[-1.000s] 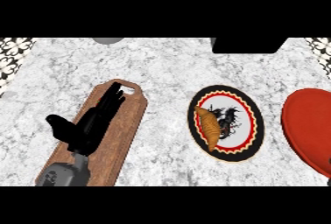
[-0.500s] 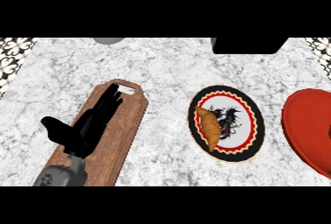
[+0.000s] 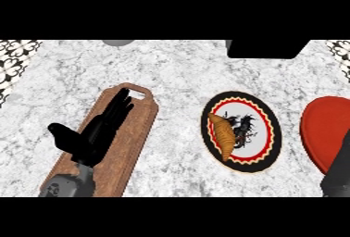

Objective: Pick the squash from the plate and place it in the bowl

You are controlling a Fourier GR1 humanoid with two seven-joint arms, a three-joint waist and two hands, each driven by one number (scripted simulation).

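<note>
The elongated orange-brown squash (image 3: 223,136) lies lengthwise on the round black-rimmed plate with a red and yellow border (image 3: 268,159), just left of the plate's centre, not yet grasped. The red bowl (image 3: 324,134) sits at 3 o'clock from the plate, close beside it, giving a short transfer path. The left robot hand (image 3: 96,132) rests released, fingers straight, over the long wooden cutting board (image 3: 130,152) at 9 o'clock, clear of the task. The right robot hand (image 3: 337,178) shows only partly at the bowl's lower edge; its finger state cannot be determined. All items stand on the grey marble counter (image 3: 178,69).
</note>
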